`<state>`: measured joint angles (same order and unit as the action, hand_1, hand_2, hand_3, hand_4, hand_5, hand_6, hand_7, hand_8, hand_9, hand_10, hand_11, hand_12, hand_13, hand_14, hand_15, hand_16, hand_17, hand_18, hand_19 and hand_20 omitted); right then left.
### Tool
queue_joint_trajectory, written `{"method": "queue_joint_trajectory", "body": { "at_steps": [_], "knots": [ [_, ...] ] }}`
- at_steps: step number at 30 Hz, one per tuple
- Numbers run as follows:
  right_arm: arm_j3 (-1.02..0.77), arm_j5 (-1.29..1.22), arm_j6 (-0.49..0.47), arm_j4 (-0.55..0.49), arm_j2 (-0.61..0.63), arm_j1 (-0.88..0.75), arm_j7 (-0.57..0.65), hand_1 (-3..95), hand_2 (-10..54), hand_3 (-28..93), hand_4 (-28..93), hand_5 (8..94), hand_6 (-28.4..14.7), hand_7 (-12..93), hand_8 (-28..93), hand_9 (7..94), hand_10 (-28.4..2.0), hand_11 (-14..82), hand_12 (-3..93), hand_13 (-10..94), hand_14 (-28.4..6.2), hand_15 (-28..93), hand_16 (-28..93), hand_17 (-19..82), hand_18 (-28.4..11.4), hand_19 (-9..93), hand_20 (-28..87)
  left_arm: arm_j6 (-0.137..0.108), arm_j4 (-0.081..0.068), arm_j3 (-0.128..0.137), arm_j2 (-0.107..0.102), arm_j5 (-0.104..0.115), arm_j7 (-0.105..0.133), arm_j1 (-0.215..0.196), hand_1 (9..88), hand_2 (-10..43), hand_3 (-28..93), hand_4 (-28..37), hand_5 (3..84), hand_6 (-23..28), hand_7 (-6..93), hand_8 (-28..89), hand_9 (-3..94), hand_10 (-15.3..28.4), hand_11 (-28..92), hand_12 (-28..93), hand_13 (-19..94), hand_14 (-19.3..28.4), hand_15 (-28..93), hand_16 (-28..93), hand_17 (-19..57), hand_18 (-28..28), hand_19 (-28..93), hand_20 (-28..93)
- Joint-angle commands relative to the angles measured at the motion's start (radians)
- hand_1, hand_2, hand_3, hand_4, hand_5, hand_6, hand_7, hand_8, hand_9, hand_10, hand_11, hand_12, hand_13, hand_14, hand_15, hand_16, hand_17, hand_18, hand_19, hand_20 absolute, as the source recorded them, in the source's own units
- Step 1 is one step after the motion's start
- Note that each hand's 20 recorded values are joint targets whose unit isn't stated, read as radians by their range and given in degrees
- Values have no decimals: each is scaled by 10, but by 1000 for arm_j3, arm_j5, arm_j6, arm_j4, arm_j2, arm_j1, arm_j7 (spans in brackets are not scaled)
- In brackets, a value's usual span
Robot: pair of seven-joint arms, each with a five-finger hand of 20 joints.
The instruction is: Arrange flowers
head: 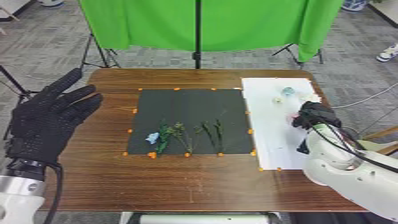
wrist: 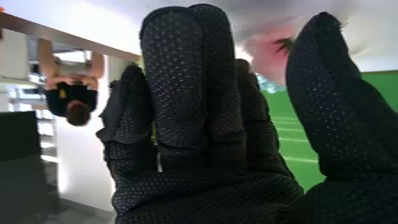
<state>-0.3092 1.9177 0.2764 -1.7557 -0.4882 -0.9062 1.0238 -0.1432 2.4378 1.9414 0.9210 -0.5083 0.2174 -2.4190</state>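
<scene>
In the head view the right hand (head: 317, 116) is over the white board on the table's right side, beside a pink flower (head: 292, 118). Seen from the right wrist, the hand (wrist: 191, 125) has straight fingers with the thumb apart, and the blurred pink flower (wrist: 269, 49) shows beyond the gap between them; I cannot tell whether they touch. A pale blue flower (head: 288, 91) and a cream one (head: 277, 100) are farther up the board. On the dark mat lie a blue flower (head: 152, 138) and several green stems (head: 219, 134). The left hand (head: 44, 120) is open at the table's left edge.
The brown table (head: 107, 175) carries the dark mat (head: 182, 107) at its middle and the white board (head: 280, 150) beside it, with orange markers round their edges. Behind the table hangs a green cloth (head: 151, 25) with a black stand (head: 197, 55).
</scene>
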Motion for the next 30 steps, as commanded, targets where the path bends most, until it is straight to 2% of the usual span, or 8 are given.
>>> {"method": "queue_joint_trajectory", "body": {
  "at_steps": [1, 4, 7, 10, 15, 21, 26, 30],
  "knots": [
    [65, 45, 32, 5, -37, 57, -14, 426, -95, 695, -283, 516, 8, 134, -119, 773, -117, 267, 161, 754, -72, 589, 167, 389, -207, 932, 209, 5, -7, -6, 9, -3, -15, 0, 236, 73, 769, -245, 325, 79, 171, -112, 306, 209, 258, 106, 232, 283, 448, -76, -106, 284, 581, 11],
    [117, 64, 65, 21, -46, 85, -2, 453, -95, 685, -283, 581, 36, 143, -129, 803, -103, 250, 167, 765, -68, 578, 164, 391, -205, 932, 200, 4, -7, -8, 7, -3, -14, 3, 235, 73, 769, -245, 325, 79, 170, -112, 307, 209, 259, 106, 232, 283, 448, -76, -106, 284, 581, 11],
    [160, 109, 127, 29, -49, 102, 5, 549, -95, 582, -283, 752, 46, 146, -48, 901, -71, 164, 256, 811, -51, 542, 185, 410, -196, 932, 189, 10, -2, -2, 7, -8, -16, 0, 235, 73, 769, -244, 326, 79, 172, -111, 307, 208, 259, 105, 232, 283, 448, -76, -106, 284, 581, 11],
    [182, 140, 161, 18, -45, 113, 12, 594, -95, 568, -283, 864, 43, 165, 11, 937, -54, 211, 260, 855, -34, 519, 207, 429, -189, 932, 200, 15, 3, 2, 7, -12, -18, 0, 235, 73, 769, -244, 327, 80, 170, -112, 307, 209, 258, 104, 232, 283, 448, -76, -106, 284, 581, 11],
    [165, 180, 200, -7, -49, 116, 14, 595, -95, 586, -283, 878, 35, 165, 24, 937, -53, 250, 247, 866, -31, 524, 217, 435, -186, 932, 216, 23, 10, 9, 2, -16, -13, -4, 235, 73, 769, -244, 328, 80, 170, -111, 307, 210, 258, 105, 232, 283, 449, -76, -106, 284, 582, 11],
    [224, 212, 254, -57, -93, 222, -16, 585, -95, 615, -283, 882, 28, 161, 29, 937, -56, 266, 242, 867, -31, 528, 221, 435, -187, 932, 230, 20, 15, 15, -4, -18, -9, -6, 235, 73, 768, -244, 328, 80, 169, -110, 308, 210, 256, 106, 233, 283, 448, -75, -106, 284, 582, 10],
    [291, 191, 259, -44, -229, 336, -82, 579, -95, 626, -283, 884, 29, 163, 32, 937, -58, 279, 237, 866, -31, 536, 223, 434, -187, 932, 242, 21, 20, 19, -21, -18, 2, -3, 235, 73, 769, -244, 327, 80, 170, -111, 308, 210, 256, 106, 232, 283, 448, -76, -106, 284, 582, 9],
    [359, 184, 248, -2, -375, 412, -123, 571, -95, 638, -283, 885, 29, 162, 32, 937, -58, 284, 233, 866, -31, 540, 223, 433, -188, 932, 251, 44, 15, 20, -35, -21, -4, 24, 234, 73, 769, -243, 327, 80, 170, -111, 308, 210, 256, 106, 233, 283, 448, -76, -106, 284, 582, 9]
  ]
}}
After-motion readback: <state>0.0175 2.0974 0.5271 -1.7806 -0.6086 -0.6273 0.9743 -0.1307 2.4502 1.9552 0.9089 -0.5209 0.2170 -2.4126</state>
